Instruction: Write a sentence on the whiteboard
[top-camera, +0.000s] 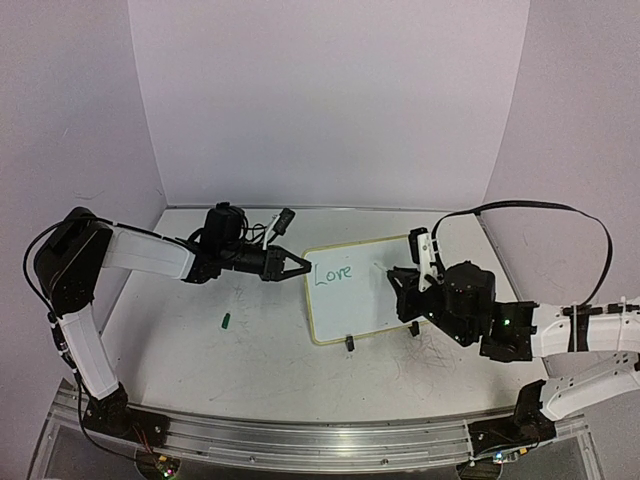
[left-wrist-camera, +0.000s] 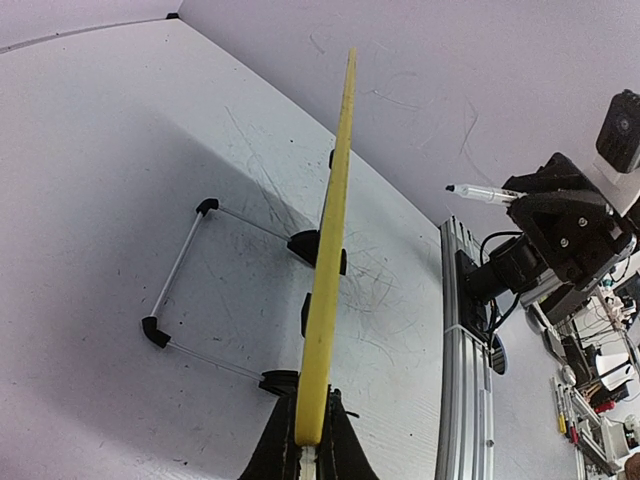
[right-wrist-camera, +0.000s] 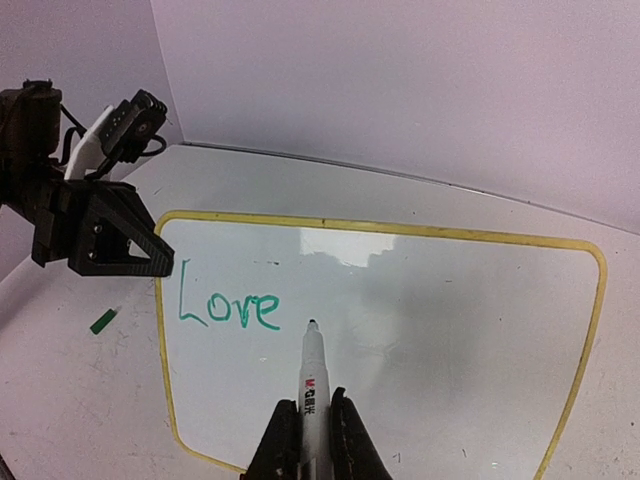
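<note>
The whiteboard (top-camera: 365, 300) stands tilted at the table's centre with a thin yellow frame. "Love" (right-wrist-camera: 228, 305) is written in green at its upper left. My left gripper (top-camera: 300, 266) is shut on the board's left edge. In the left wrist view that edge (left-wrist-camera: 335, 230) runs up from between the left gripper (left-wrist-camera: 310, 445). My right gripper (right-wrist-camera: 313, 400) is shut on a white marker (right-wrist-camera: 313, 375). The marker's tip points at the board just right of the "e". Seen from the left wrist, the marker (left-wrist-camera: 480, 192) hangs a short way off the board's face.
A green marker cap (top-camera: 227, 321) lies on the table left of the board. Two black clip feet (top-camera: 350, 343) hold the board's near edge, and a wire stand (left-wrist-camera: 180, 265) sits behind it. An aluminium rail (top-camera: 320, 440) lines the near table edge. A black cable (top-camera: 560, 208) loops over the right arm.
</note>
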